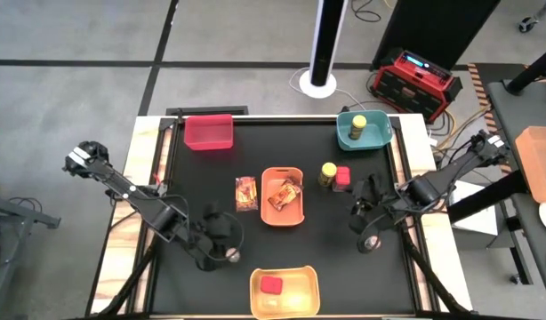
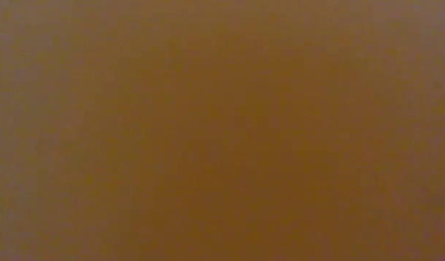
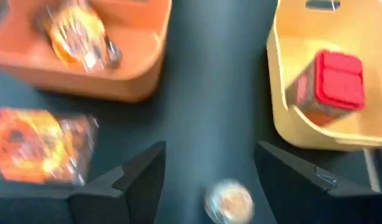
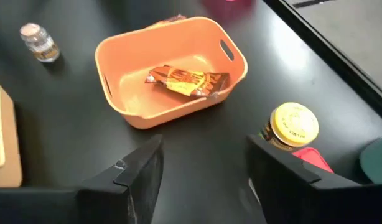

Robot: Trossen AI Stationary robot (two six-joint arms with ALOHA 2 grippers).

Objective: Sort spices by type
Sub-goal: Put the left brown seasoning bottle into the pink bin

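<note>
On the black worktop point(image 1: 282, 253), four plastic bins stand: a red rectangular bin point(image 1: 207, 132) at the far left corner, a teal bin point(image 1: 363, 130) at the far right corner holding a yellow-lidded jar point(image 1: 358, 124), an orange bin point(image 1: 283, 196) at the middle holding a flat orange-red printed packet point(image 4: 188, 81), and a yellow bin point(image 1: 284, 291) at the near edge holding a red cube box point(image 3: 328, 85). The left gripper point(image 3: 206, 180) hangs low near the near-left part of the worktop, jaws wide apart and holding nothing, with a tiny silver-lidded jar point(image 3: 228, 201) standing on the mat between the fingertips. The right gripper point(image 4: 203, 171) hovers toward the right edge, jaws wide apart and empty. A second printed packet point(image 1: 246, 193) lies flat just left of the orange bin. Right of that bin a second yellow-lidded jar point(image 4: 292, 126) stands touching a second red cube box point(image 1: 343, 176). Another silver-lidded jar point(image 1: 372, 241) sits near the right edge.
</note>
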